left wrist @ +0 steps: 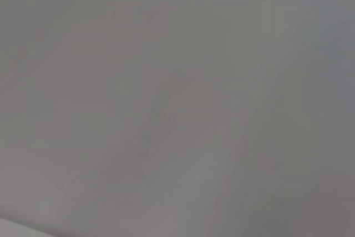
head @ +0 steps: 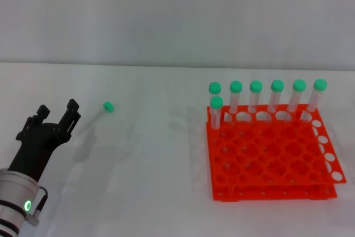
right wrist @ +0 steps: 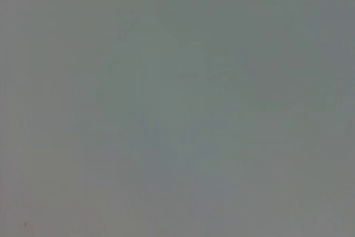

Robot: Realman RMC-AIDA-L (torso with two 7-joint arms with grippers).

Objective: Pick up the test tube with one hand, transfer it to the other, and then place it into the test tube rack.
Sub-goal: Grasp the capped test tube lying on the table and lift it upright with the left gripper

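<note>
From the head camera I see the test tube point(head: 99, 112) lying flat on the white bench point(head: 150, 165), well to the left of the test tube rack point(head: 272, 156), its green cap pointing away from me and toward the rack side, its clear body trailing back toward my left arm. My left pincer point(head: 57, 112) sits just beyond the clear end of that tube, farther from the rack than the tube is, and it is spread: the two black fingers stand apart with a plain gap between them, nothing held. It is near the tube but it does not touch it. The rack stands on the bench with seven other green-capped tubes point(head: 255, 97) upright in it, six in the row farthest from me and one more in the next row, at the rack's end nearest the loose tube. My right pincer does not appear in the head camera. Both wrist cameras give me only a flat grey field, so I read nothing from them.
</note>
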